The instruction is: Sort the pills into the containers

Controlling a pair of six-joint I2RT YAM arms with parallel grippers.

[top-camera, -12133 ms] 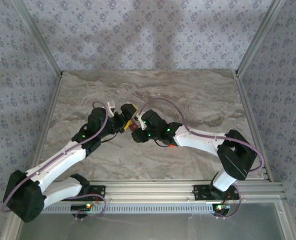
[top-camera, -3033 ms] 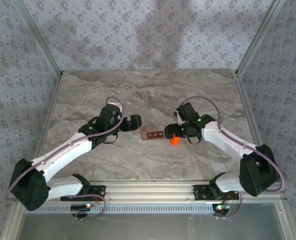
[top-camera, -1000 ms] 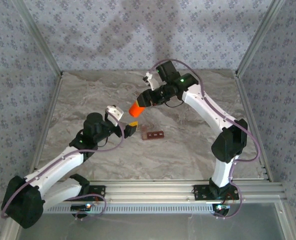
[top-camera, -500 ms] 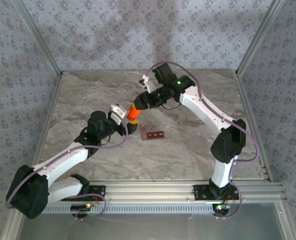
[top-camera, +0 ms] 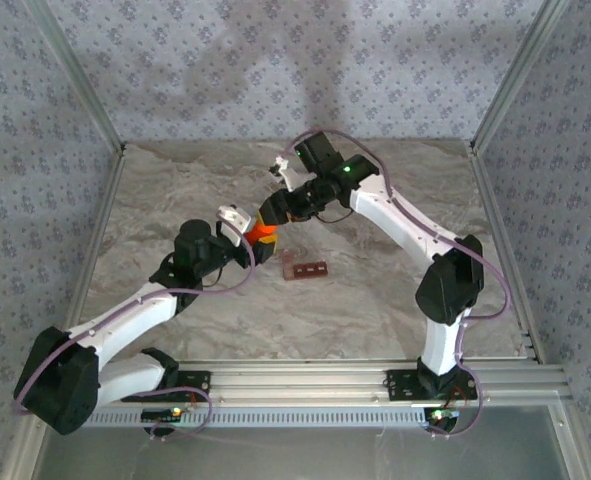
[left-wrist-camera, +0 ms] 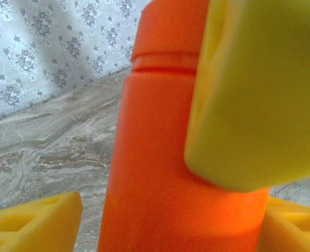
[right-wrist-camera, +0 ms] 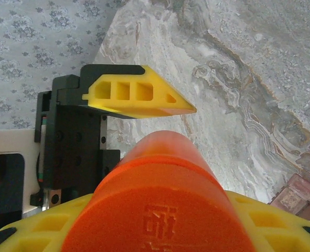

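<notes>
An orange bottle [top-camera: 264, 229] hangs tilted above the table, and my right gripper [top-camera: 277, 212] is shut on its upper end. The right wrist view looks along the bottle [right-wrist-camera: 160, 210], with yellow pads on both sides of it. My left gripper [top-camera: 257, 244] stands open around the bottle's lower end; in the left wrist view a small gap shows between the bottle [left-wrist-camera: 165, 157] and the left-hand finger [left-wrist-camera: 34, 223]. The containers [top-camera: 305, 269], a dark red-brown strip of compartments, lie on the table just right of the bottle. The pills are out of view.
The marble table [top-camera: 395, 300] is bounded by aluminium rails [top-camera: 375, 378] at the near edge and patterned walls at the sides and back. The right arm reaches across the middle from the right; the left arm comes in from the near left.
My right gripper has carried the orange bottle up and to the left, into the left gripper's jaws. The left jaws have narrowed around it.
</notes>
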